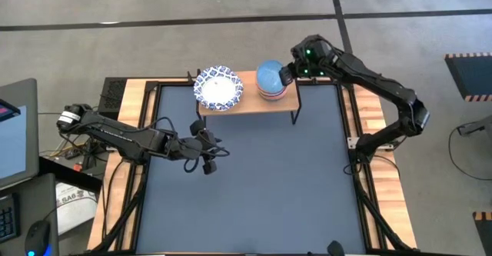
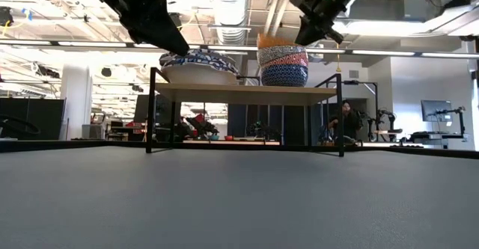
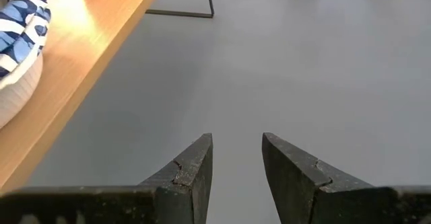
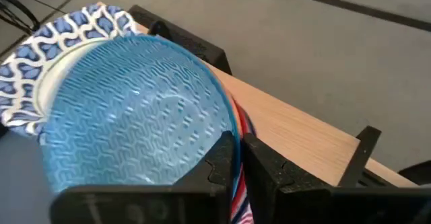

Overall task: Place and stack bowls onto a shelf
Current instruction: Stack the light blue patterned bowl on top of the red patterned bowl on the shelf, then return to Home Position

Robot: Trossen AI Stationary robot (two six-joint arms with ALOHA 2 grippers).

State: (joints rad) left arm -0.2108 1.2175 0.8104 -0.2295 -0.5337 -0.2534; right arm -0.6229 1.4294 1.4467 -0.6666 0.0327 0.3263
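The light-wood shelf (image 1: 247, 104) stands at the table's far edge. A stack of wide white bowls with blue-patterned rims (image 1: 218, 88) sits on its left part. A stack of smaller bowls sits on its right part, with the light blue bowl (image 1: 270, 77) on top. My right gripper (image 1: 287, 73) is shut on that bowl's rim, seen close in the right wrist view (image 4: 237, 153), where the light blue bowl (image 4: 135, 116) rests in a red-striped one. My left gripper (image 1: 207, 154) is open and empty above the table in front of the shelf, as the left wrist view (image 3: 236, 163) shows.
The dark-blue tabletop (image 1: 254, 187) stretches in front of the shelf. The shelf's black legs (image 1: 294, 116) stand at its corners. In the low view the shelf (image 2: 247, 90) carries both stacks, with the arms above. A person (image 2: 346, 122) sits far behind.
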